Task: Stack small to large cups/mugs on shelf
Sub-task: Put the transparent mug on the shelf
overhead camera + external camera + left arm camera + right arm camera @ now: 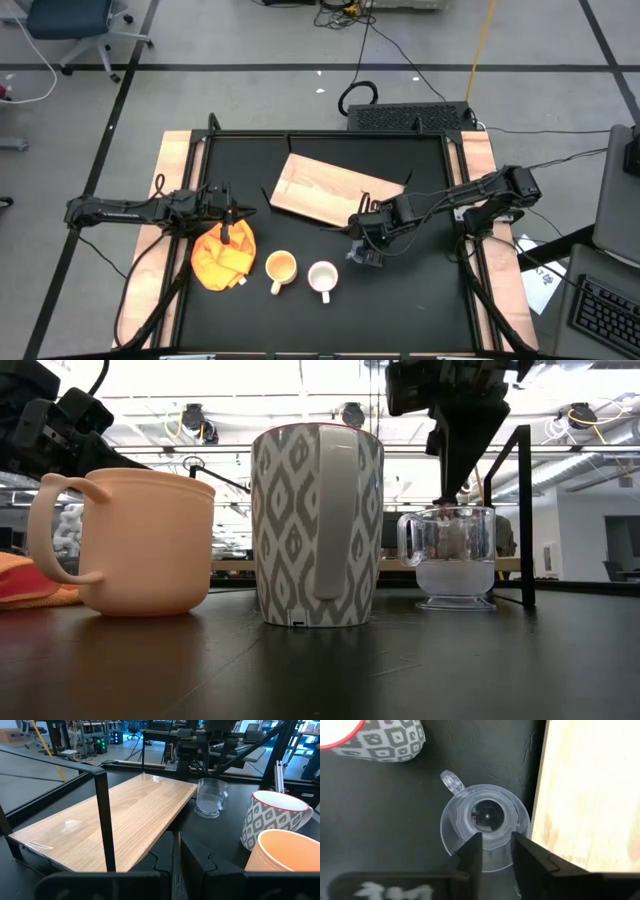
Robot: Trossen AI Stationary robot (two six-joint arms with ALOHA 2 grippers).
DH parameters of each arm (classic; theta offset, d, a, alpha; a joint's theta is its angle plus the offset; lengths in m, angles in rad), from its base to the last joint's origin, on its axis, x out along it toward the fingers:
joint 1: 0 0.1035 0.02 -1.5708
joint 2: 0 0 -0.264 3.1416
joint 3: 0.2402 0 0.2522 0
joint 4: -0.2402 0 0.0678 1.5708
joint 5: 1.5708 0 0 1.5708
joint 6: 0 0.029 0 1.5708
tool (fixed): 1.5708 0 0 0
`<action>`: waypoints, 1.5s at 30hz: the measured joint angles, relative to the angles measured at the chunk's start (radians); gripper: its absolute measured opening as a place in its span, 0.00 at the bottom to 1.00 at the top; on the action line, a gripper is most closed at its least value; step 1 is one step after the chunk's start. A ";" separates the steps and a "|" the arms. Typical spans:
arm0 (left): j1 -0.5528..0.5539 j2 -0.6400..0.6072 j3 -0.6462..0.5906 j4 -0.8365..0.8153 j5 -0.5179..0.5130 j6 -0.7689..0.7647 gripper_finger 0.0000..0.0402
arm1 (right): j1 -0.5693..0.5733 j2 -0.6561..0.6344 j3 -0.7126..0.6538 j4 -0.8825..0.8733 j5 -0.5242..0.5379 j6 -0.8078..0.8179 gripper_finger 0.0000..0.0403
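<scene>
nothing stacked yet: glass cup (486, 826), white mug (322, 277) and yellow mug (281, 267) sit on the worktop (420, 290), off the shelf (330, 190). right end effector (496, 851), fingers spread, straddles the glass cup's rim. left end effector (176, 851) waits pressed together over the cloth (222, 258).

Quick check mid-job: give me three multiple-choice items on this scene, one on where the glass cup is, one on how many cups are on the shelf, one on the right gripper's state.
1. Where is the glass cup?
A. On the shelf
B. On the black table beside the shelf's edge
C. Inside the white mug

2. How many cups stand on the shelf?
A. None
B. One
C. Three

3. What is the right gripper doing?
A. Shut on the yellow mug
B. Parked off the table
C. Open, right above the glass cup

Answers:
1. B: the right wrist view shows it on the table next to the board.
2. A: the high view shows the board bare, with the yellow mug and white mug on the table.
3. C: its fingers are apart over the cup's rim.

The left gripper waits over the cloth.
</scene>
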 joint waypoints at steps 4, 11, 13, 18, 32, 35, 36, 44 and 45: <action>0.000 0.000 0.000 0.000 0.000 0.000 0.08 | -0.007 0.000 0.000 0.000 -0.002 -0.006 0.34; 0.000 0.000 0.000 0.000 0.000 -0.001 0.08 | -0.008 0.000 0.000 -0.016 -0.003 -0.052 0.47; 0.000 0.000 0.000 0.000 0.000 -0.001 0.08 | -0.008 0.000 0.000 -0.016 -0.003 -0.065 0.49; 0.000 0.000 0.000 0.000 0.000 -0.001 0.08 | -0.013 0.000 0.000 -0.006 -0.002 -0.122 0.51; 0.000 0.000 0.000 -0.003 0.000 0.001 0.08 | -0.106 0.000 0.000 -0.006 -0.003 -0.213 0.51; 0.000 0.000 0.000 -0.006 0.000 0.001 0.08 | -0.116 0.000 0.000 -0.006 -0.004 -0.214 0.51; 0.000 0.000 0.000 -0.008 0.000 0.001 0.08 | -0.117 0.000 0.000 -0.006 -0.005 -0.214 0.51; 0.000 0.000 0.000 -0.013 0.004 0.001 0.08 | -0.101 -0.001 -0.043 0.023 -0.059 -0.198 0.51; 0.000 0.000 0.000 -0.013 0.005 0.001 0.08 | -0.102 -0.001 -0.053 0.025 -0.058 -0.190 0.51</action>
